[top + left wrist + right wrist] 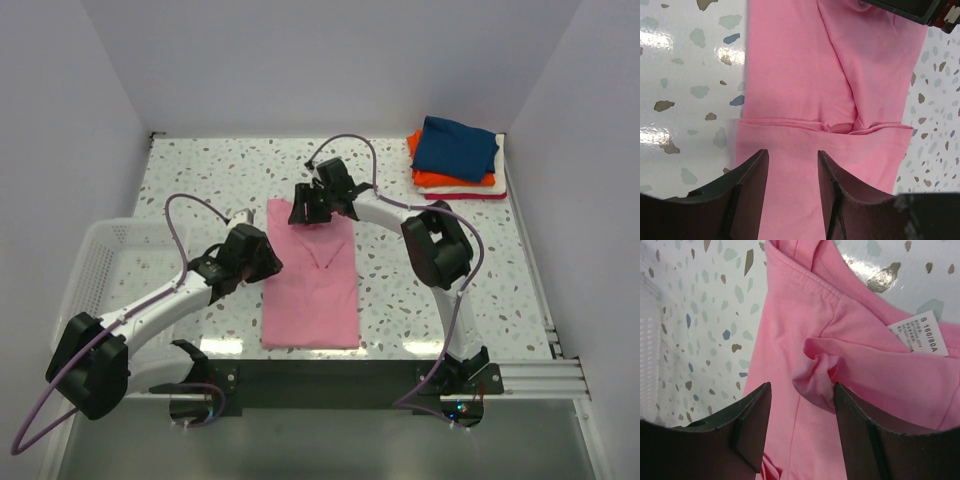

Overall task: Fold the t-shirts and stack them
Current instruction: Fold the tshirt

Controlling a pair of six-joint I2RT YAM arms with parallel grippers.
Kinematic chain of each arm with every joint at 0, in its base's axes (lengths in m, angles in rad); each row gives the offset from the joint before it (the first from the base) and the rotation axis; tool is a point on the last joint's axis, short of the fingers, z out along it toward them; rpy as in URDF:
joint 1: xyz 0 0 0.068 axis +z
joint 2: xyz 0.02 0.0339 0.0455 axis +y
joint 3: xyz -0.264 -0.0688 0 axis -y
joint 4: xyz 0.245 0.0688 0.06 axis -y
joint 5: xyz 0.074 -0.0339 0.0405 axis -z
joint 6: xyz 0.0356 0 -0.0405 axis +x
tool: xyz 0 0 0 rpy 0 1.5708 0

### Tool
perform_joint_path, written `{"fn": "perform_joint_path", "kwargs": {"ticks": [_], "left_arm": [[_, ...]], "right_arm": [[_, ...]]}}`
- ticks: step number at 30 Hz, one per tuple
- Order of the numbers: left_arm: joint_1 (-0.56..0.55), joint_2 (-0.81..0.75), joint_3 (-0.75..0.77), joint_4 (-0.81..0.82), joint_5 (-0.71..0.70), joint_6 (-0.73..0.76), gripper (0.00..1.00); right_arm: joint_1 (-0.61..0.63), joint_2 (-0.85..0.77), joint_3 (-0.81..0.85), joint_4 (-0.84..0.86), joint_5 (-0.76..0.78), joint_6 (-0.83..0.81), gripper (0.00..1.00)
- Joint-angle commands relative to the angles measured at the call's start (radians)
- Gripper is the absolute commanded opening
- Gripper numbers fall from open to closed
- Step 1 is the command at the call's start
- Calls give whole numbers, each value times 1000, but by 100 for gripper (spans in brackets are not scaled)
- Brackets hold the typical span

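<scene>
Entry: one pink t-shirt (312,278) lies on the bench (200,175) as a narrow strip with its sides turned in. Its long axis runs straight away from the arm bases.

Count: one pink shirt loose, plus one stack of folded shirts (455,160) well off to the shirt's far right, with navy on top and orange, white and red below. I make that four. The lower ones show only as edges, so I hold that count loosely. One white wire basket (100,265) stands off the shirt's left side.

The right hand (802,390) sits over the shirt's far end, the collar end, where the size label (920,335) shows. Its fingers stand wide, with a pucker of pink cloth rising between them, not pinched.

The left hand (790,160) is at the shirt's left long edge, in the far half. Its fingers are likewise apart and grip nothing. A crosswise crease lies just ahead of it.

Judgement: the next fold goes across the long axis, far end brought to near end. The right hand is nearer the end that must travel. The left hand is placed to take that end's left corner or to pin the middle.
</scene>
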Motion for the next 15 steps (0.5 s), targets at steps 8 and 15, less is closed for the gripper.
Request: {"fn": "perform_joint_path", "kwargs": {"ticks": [8, 15], "left_arm": [[10, 13, -20, 51, 4, 36, 49], [13, 13, -26, 54, 10, 40, 49]], "right_arm": [[-3, -67, -28, 106, -118, 65, 56], [-23, -85, -51, 172, -129, 105, 56]]}}
